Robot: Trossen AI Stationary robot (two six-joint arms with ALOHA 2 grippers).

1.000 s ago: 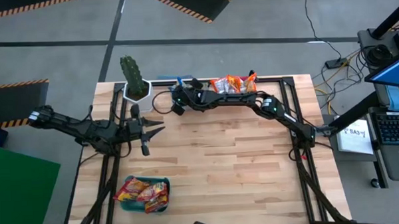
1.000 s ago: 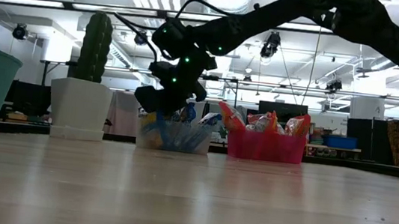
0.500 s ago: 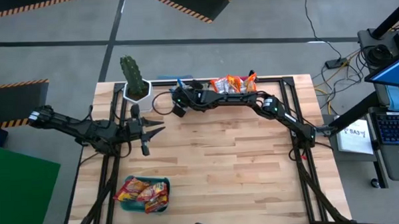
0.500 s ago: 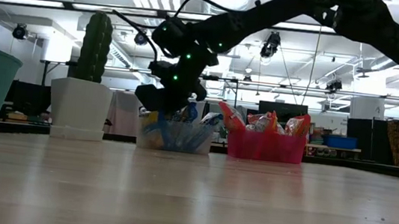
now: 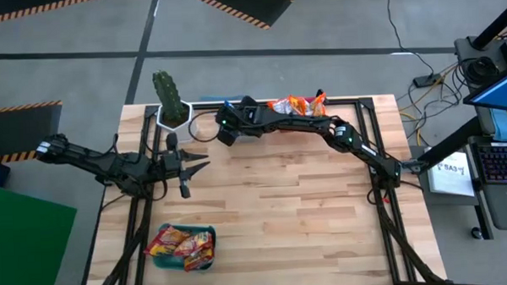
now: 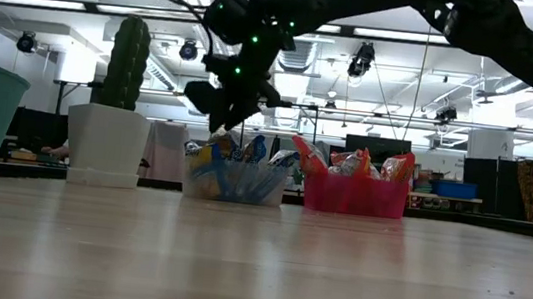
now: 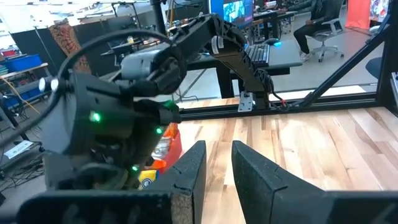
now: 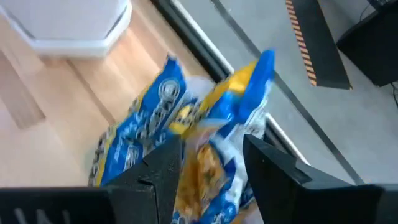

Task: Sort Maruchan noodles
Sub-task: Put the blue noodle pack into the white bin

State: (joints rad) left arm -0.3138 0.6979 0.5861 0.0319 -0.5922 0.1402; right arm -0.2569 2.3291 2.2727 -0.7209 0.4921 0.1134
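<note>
- Where the pale butcher-block tabletop (image 5: 273,209) fills the overhead view, its long wooden strips run side to side inside a black frame, and most of its middle is bare wood.
- Grey floor surrounds it, with orange-and-black hazard stripes (image 5: 232,8) on a dark mat beyond the far edge and a green panel at the left.
- At the right of the overhead view stand a screen, a keyboard (image 5: 498,163) and trailing cables.
- From table height, the room behind is an open workshop with strip lights and ducts on the ceiling and desks with monitors.
- A cactus (image 6: 127,63) in a white pot (image 6: 104,144) stands at the far left corner of the tabletop.
- Blue-white Maruchan noodles (image 8: 168,124) lie packed in a clear bin (image 6: 233,181) at the far edge, just beside a red bin (image 6: 356,194) holding orange-red packets (image 5: 294,105).
- A teal bin (image 5: 183,246) near the front left corner holds red-yellow packets (image 5: 183,243); in the low view a red packet above it shows letters reading "amen".
- Printing on the blue packets is too blurred to read.
- Hanging above the clear bin, the right hand (image 6: 218,114) has its fingers parted and empty, clear of the blue packets below.
- Over the left side of the tabletop waits the left hand (image 5: 187,166), fingers close together with a narrow gap, gripping nothing.
</note>
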